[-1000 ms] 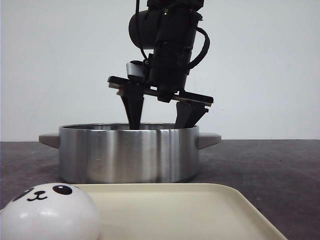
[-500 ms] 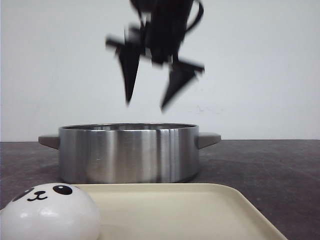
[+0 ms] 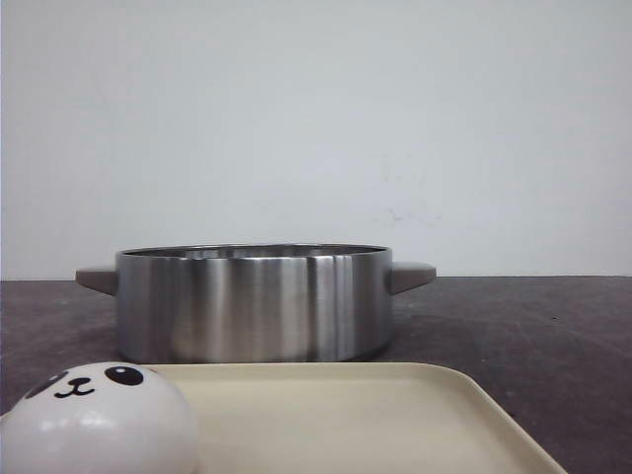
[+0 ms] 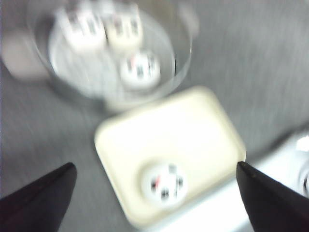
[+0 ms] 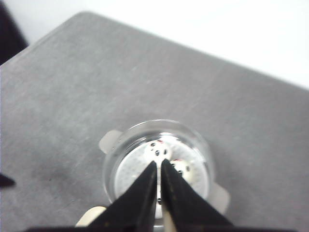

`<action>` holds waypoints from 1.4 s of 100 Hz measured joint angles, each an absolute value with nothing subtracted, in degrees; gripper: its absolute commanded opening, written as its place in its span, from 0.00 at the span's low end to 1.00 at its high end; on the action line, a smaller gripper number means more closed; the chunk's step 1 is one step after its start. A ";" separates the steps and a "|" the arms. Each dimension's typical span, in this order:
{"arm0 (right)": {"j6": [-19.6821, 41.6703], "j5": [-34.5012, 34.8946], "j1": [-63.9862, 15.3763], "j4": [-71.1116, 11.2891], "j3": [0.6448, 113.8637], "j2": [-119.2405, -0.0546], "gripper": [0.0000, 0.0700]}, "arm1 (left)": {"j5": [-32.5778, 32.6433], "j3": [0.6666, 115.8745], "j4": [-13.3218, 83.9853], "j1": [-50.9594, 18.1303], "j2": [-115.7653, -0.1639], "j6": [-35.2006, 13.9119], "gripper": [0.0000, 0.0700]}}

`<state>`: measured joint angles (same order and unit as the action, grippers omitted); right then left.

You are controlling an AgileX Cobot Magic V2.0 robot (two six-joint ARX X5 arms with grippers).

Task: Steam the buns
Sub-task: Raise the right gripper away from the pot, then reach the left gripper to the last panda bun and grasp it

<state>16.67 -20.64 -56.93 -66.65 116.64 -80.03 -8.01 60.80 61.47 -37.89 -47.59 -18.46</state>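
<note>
One panda-faced bun (image 3: 94,420) sits on the cream tray (image 3: 346,415) at the near left; it also shows in the left wrist view (image 4: 165,183). Three more buns (image 4: 82,26) (image 4: 123,26) (image 4: 140,67) lie in the steel pot (image 3: 252,301) behind the tray. My left gripper (image 4: 155,165) is open and empty, high above the tray, in a blurred view. My right gripper (image 5: 159,162) is shut and empty, high above the pot (image 5: 111,164), where two buns (image 5: 158,150) (image 5: 182,168) show past its fingers. Neither gripper shows in the front view.
The dark grey table (image 3: 533,316) runs around the pot and tray to a white wall behind. The pot has two side handles (image 3: 413,275). A white surface (image 4: 289,159) lies past the tray's near edge.
The open gripper that reached into the pot has risen straight up and left the front view. The pot, tray and near bun have not moved.
</note>
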 measured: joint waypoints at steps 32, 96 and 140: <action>19.94 -35.33 -63.92 -74.89 116.64 -70.83 0.00 | -9.28 46.87 52.73 -47.03 -49.74 -24.88 0.91; 24.29 -36.23 -65.54 -76.66 116.46 -70.94 0.00 | -6.33 46.22 42.22 -57.28 -70.89 -30.72 0.91; 24.32 -36.23 -66.32 -76.73 116.46 -70.94 0.00 | -6.15 46.19 39.97 -57.28 -81.45 -30.83 0.54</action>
